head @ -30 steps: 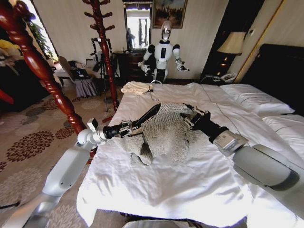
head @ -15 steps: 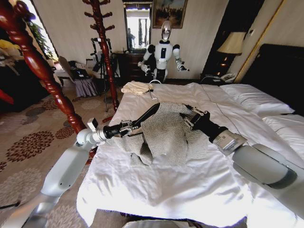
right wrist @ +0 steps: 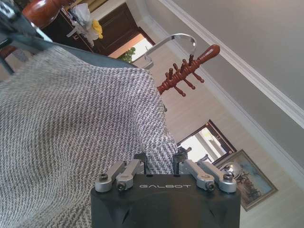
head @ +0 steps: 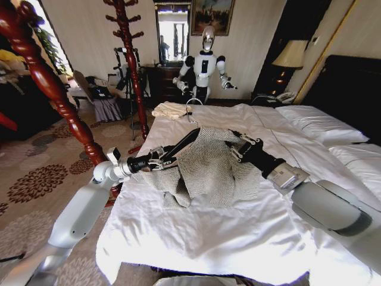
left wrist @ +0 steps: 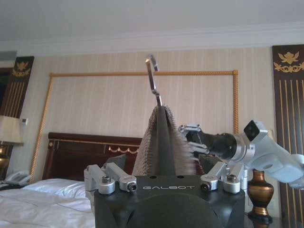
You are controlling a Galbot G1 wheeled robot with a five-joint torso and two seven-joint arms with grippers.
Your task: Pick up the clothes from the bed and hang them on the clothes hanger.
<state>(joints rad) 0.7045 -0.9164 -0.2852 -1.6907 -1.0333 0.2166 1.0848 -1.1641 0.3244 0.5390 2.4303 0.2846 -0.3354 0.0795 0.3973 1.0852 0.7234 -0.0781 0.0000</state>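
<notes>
The grey-beige herringbone clothes [head: 211, 170] drape over the black clothes hanger [head: 183, 142], just above the white bed [head: 226, 238]. The hanger's silver hook [head: 190, 107] points to the far side. My left gripper [head: 162, 158] is opening around the hanger's left arm. In the left wrist view the hanger [left wrist: 164, 142] runs end-on from between the fingers, hook [left wrist: 153, 78] on top. My right gripper [head: 236, 146] is shut on the clothes at the right shoulder. The right wrist view shows its fingers pinching the fabric [right wrist: 71, 114], with the hook [right wrist: 175, 40] beyond.
A red-brown wooden coat stand [head: 132, 65] rises past the bed's far left corner, and a turned wooden post [head: 47, 83] stands close on my left. A cream folded cloth [head: 169, 109] lies at the bed's far edge. White pillows [head: 318, 122] sit right. Another robot [head: 204, 65] stands beyond.
Both grippers have barely moved the hanger and the draped clothes. The left gripper has opened; the right grip is unchanged.
</notes>
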